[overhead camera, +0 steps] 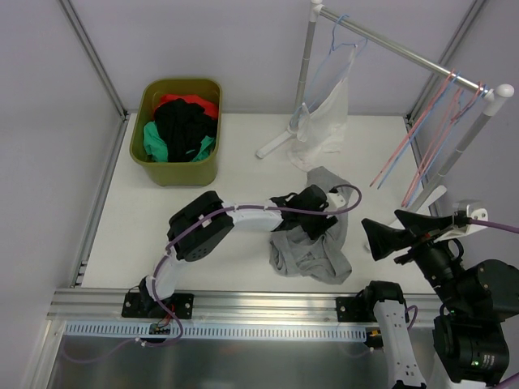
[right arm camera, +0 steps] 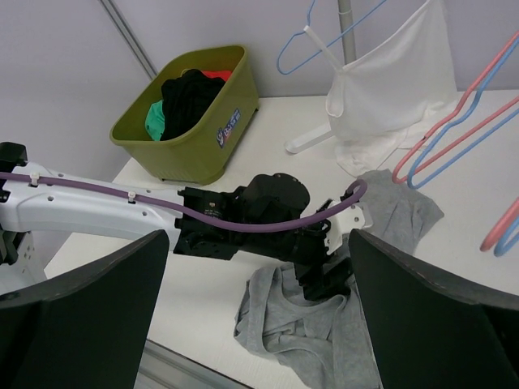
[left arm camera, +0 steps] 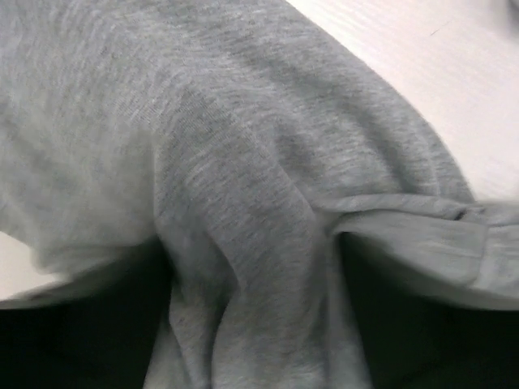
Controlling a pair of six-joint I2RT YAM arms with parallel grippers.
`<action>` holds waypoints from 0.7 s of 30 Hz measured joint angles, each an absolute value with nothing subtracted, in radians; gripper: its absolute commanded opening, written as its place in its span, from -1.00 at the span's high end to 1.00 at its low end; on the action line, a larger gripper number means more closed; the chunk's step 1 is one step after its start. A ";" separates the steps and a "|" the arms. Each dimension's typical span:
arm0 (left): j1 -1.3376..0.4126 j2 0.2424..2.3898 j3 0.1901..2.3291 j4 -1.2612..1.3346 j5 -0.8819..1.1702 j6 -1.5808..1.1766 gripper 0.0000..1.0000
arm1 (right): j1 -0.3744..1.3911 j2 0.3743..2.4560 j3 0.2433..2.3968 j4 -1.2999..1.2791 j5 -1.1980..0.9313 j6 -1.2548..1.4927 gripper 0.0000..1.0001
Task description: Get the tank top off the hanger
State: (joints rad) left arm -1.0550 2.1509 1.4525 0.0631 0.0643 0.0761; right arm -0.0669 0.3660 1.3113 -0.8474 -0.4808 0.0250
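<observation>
A grey tank top (overhead camera: 312, 258) lies crumpled on the white table, free of any hanger. My left gripper (overhead camera: 315, 229) presses down onto it. Its dark fingers stand apart, open, with a raised fold of the grey cloth (left arm camera: 243, 162) between them. In the right wrist view the left gripper (right arm camera: 332, 279) sits on the middle of the grey top (right arm camera: 324, 344). A white tank top (overhead camera: 328, 121) hangs from a blue hanger (overhead camera: 340, 40) on the rack. My right gripper (overhead camera: 389, 239) hovers open and empty at the right, above the table.
An olive bin (overhead camera: 177, 168) holding black, red and green clothes stands at the back left. The metal rack (overhead camera: 405, 53) crosses the back right, with several pink and blue hangers (overhead camera: 438, 130) on its right end. The rack's white feet (overhead camera: 276, 146) rest on the table.
</observation>
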 measured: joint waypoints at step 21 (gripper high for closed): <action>-1.032 1.494 1.412 -0.366 -0.203 -0.205 1.00 | -0.066 0.331 1.266 -0.813 -0.483 0.040 -0.99</action>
State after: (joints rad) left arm -1.0317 1.4944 1.4117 -0.3664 -0.2031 -0.2054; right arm -0.0662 0.3309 1.2663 -0.8127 -0.4828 0.0402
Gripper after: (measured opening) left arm 0.067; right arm 0.993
